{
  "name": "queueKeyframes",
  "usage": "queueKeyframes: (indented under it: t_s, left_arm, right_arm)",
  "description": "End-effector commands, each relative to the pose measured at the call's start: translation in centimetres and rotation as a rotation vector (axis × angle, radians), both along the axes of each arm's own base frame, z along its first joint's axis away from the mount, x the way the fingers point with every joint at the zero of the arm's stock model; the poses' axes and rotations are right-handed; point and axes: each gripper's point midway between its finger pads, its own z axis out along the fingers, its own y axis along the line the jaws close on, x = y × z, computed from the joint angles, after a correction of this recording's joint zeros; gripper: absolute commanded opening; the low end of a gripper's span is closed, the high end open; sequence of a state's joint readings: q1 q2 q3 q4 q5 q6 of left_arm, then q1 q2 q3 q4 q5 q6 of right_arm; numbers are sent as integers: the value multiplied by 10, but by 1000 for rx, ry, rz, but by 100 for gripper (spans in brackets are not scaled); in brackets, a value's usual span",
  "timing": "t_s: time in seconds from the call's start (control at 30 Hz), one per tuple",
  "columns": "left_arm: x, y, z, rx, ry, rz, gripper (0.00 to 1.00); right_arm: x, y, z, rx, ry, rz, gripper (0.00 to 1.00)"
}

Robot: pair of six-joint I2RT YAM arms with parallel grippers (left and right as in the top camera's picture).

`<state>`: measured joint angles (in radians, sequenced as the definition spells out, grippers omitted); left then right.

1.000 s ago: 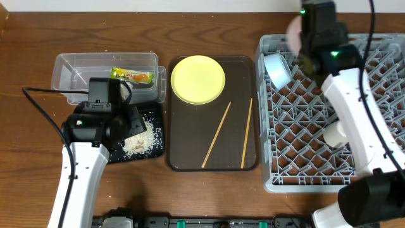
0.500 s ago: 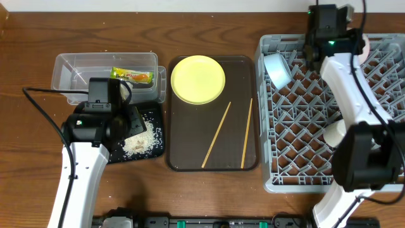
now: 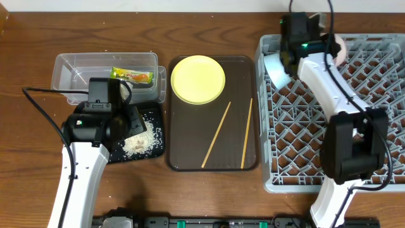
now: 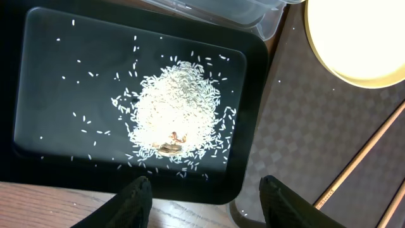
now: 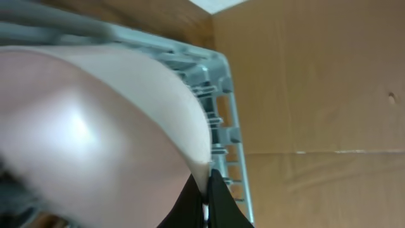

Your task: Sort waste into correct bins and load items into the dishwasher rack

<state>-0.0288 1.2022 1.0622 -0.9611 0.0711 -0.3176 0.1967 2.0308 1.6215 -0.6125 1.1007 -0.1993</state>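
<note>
Overhead, upper right: shifts left along top edge of dishwasher rack [image 3: 285, 183] toward light blue bowl [image 3: 276, 69], right hand [image 5: 204, 190] clamping pink bowl [image 5: 95, 126], not yet racked; left hand [image 4: 212, 199] agape above rice [image 4: 177, 107].

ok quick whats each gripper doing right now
left gripper: open, holding nothing, above the black tray
right gripper: shut on the rim of the pink bowl
</note>
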Motion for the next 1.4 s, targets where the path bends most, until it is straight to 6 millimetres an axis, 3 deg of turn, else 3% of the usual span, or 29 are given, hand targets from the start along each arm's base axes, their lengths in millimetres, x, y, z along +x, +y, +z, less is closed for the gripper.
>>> queueKeyframes:
  t_s: [0.0,0.23,0.33,0.37,0.43,0.57,0.67,0.73,0.87,1.0,1.2,1.37]
  left_arm:
    - [-2,2,-1,11,-1,7,58]
    - [-2,2,-1,11,3,7,58]
    - [-2,2,-1,11,3,7,58]
    - [-2,2,-1,11,3,7,58]
    - [-2,2,-1,11,3,7,58]
    - [-2,2,-1,11,3,7,58]
    - [-2,2,-1,11,2,7,58]
    - [-2,2,-1,11,2,7,58]
    - [-2,2,-1,11,2,7,58]
    - [-2,2,-1,11,2,7,58]
    - [-2,2,-1,11,1,7,58]
    - [-2,2,-1,11,2,7,58]
  right_arm:
    - [3,17,-23,72,5,22,1]
    - [-24,29,-43,170,46,-29,2]
    - [-34,44,-56,322,59,-40,33]
    - [-35,48,-56,365,55,-36,35]
    - [-35,57,-48,436,35,-12,40]
    - [-35,62,-4,501,-73,28,61]
    - [-41,72,27,595,-137,80,68]
    - [-46,92,37,726,-134,146,70]
    - [-66,156,37,1073,-5,309,67]
    - [-99,211,24,1292,183,371,59]
    - [-137,251,-12,1260,363,346,59]
    - [-164,263,-58,1155,439,238,60]
